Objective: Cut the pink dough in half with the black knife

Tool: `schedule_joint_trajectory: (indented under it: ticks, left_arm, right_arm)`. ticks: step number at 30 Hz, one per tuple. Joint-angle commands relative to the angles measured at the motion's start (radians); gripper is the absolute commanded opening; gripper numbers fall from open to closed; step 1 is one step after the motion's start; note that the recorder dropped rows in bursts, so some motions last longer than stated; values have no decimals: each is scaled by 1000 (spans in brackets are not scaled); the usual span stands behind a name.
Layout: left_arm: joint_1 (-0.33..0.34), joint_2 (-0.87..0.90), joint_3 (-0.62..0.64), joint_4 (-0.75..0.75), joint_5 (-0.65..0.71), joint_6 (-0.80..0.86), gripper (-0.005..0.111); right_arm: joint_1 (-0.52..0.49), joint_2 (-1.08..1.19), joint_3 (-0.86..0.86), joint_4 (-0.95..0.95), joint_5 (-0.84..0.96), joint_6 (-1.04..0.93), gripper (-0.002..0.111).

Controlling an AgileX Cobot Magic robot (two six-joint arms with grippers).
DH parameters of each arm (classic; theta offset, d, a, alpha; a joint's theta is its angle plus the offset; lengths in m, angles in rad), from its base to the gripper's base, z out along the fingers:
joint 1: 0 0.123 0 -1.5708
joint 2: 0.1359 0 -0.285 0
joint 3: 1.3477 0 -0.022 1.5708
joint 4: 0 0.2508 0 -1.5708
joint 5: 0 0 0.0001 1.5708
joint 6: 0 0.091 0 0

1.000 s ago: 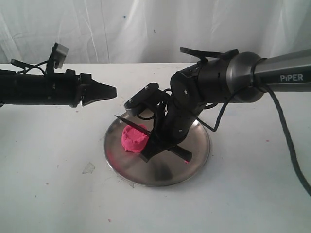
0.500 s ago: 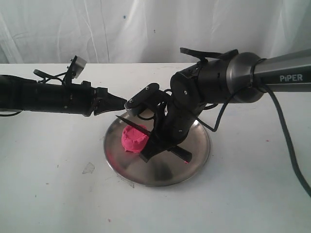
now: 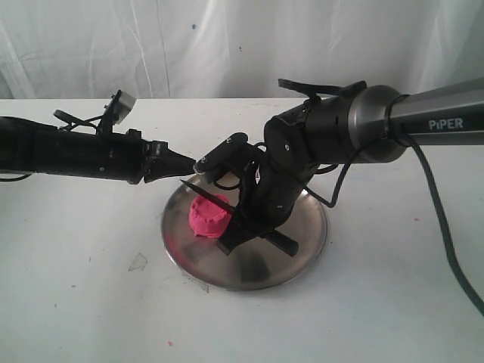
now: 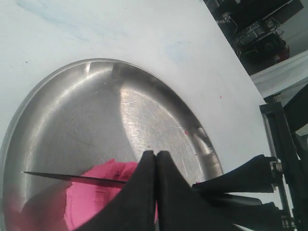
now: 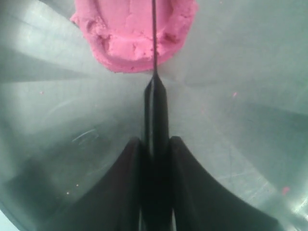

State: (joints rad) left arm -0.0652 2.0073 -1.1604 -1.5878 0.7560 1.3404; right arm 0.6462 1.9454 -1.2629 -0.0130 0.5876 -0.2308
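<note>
Left tool: fingers pressed together, nothing in them. Its tip hangs over the rim of the steel plate on the side toward the bench's left edge, just beside a bracket on the right arm.

Pink dough: one lump, not yet parted, on the plate's half nearer the left edge of the bench.

Black knife: blade on edge across the lump's top, point sticking out past it. The right wrist view lines it through the centre. Cannot tell if it has bitten in.

Right tool: pinching the knife handle, just right of the dough.

Risks, as judged: nothing pins the lump, so a downstroke could skid it over the steel or squash it rather than part it. Putty may cling to the blade. The left tip is close enough to knock the right arm and skew the cut.

Against a second ago: the left arm has edged in and down a little from close by the plate. Knife, dough and right tool are much as before.
</note>
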Motion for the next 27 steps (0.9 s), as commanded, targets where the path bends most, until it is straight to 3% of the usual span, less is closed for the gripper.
schedule_joint_trajectory:
  ticks: [1, 18, 27]
  left_arm:
    - [-22, 1, -6, -8, -29, 2, 0]
    - [-43, 108, -6, -109, -65, 55, 0]
    - [-46, 128, -43, -123, -19, 76, 0]
  right_arm:
    - [1, 1, -7, -6, -9, 3, 0]
    - [1, 1, -7, -4, -1, 3, 0]
    - [1, 1, -7, 7, 2, 3, 0]
